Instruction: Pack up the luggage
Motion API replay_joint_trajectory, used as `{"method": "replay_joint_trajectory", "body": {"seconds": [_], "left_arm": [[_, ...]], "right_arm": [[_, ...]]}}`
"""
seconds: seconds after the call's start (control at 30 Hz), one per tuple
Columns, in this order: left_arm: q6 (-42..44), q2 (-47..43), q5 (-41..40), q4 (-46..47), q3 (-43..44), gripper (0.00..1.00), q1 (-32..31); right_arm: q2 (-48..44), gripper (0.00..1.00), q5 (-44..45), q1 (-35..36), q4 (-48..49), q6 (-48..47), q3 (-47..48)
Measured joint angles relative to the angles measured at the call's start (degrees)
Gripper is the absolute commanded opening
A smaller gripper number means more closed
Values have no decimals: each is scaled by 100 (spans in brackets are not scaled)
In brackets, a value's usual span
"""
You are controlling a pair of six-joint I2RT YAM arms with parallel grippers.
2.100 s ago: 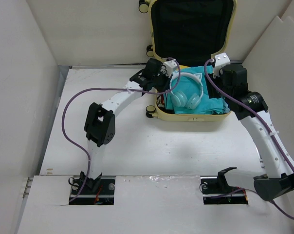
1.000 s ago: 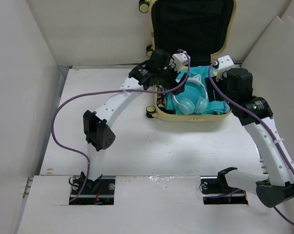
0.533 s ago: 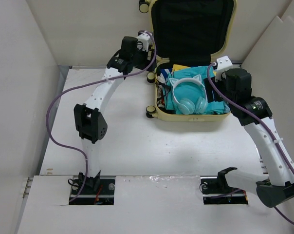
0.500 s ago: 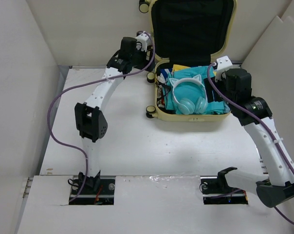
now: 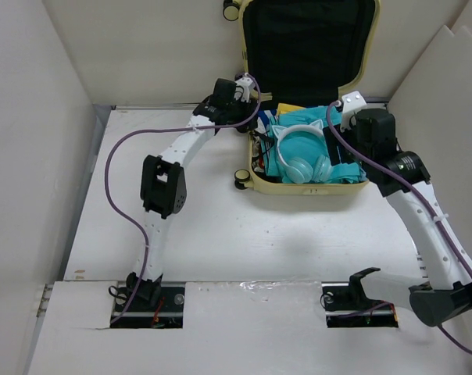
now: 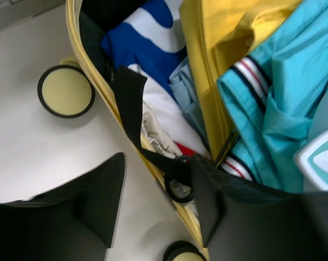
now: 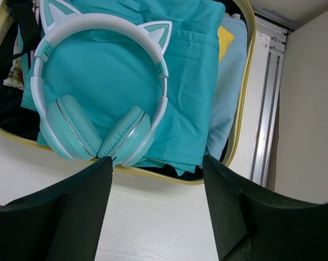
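Observation:
The pale-yellow luggage (image 5: 306,188) lies open at the back of the table, its black-lined lid upright against the wall. Teal clothes (image 7: 120,60) and teal cat-ear headphones (image 5: 301,152) fill the base; the headphones also show in the right wrist view (image 7: 99,98). My left gripper (image 5: 248,109) is open at the luggage's left rim (image 6: 101,92), its fingers (image 6: 93,196) on either side of the rim and a black strap with a ring (image 6: 180,187). My right gripper (image 5: 347,125) is open and empty, above the near right part of the luggage (image 7: 158,217).
Blue-and-white striped (image 6: 147,32) and yellow (image 6: 218,38) cloth lie at the luggage's left side. Wheels (image 6: 65,89) stick out at its left (image 5: 241,178). White panels stand at the left (image 5: 33,156) and right (image 5: 447,86). A metal rail (image 7: 267,92) runs beside the luggage's right edge.
My left gripper left the headphones lying in the luggage, swung out past its left side, and has come back to the left rim. The right arm has barely moved.

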Motion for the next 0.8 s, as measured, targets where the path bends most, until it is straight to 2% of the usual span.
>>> {"method": "replay_joint_trajectory", "body": {"seconds": [0.03, 0.07, 0.2, 0.57, 0.8], "left_arm": [[-24, 24, 26, 46, 28, 38, 0], [-42, 46, 42, 103, 63, 22, 0], [-98, 127, 85, 208, 114, 0, 0], [-116, 153, 544, 614, 111, 0, -7], [-79, 306, 929, 920, 125, 0, -260]], "right_arm": [[9, 72, 0, 0, -22, -2, 0], [15, 72, 0, 0, -35, 0, 0], [31, 72, 0, 0, -39, 0, 0], [37, 72, 48, 0, -42, -2, -4], [37, 73, 68, 0, -118, -35, -4]]}}
